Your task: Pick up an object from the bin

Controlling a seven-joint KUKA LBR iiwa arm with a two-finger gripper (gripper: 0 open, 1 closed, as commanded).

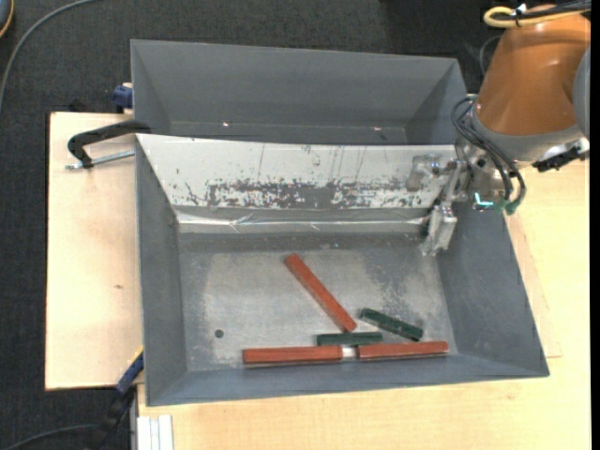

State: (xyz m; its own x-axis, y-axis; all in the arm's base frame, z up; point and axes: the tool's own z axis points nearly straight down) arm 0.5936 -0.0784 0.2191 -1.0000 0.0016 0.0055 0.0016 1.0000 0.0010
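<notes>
Reddish-brown flat sticks, wood or plastic by the look of them, are most of what's up for grabs, and they all lie on the floor of the grey metal bin (281, 92), toward its front. I count three: a diagonal stick (321, 292) near the middle, plus a front-left stick (291, 354) and a front-right stick (403, 350) lying end to end along the front wall. Then there are two dark green short bars: a larger green bar (392, 324) just right of the diagonal one's lower end, and a smaller green bar (336, 340) tucked in where the sticks meet. So five things total.

The gripper (438, 237) hangs by the back right corner, well apart from all of them, with nothing visibly in it. Honestly can't tell if the claw is released or clenched. I'd call this the approach step, nothing picked yet. Next move, my guess: come toward the front, drop over one piece, and line up across its narrow width. The diagonal stick looks easiest, since most of it lies clear of the rest.
</notes>
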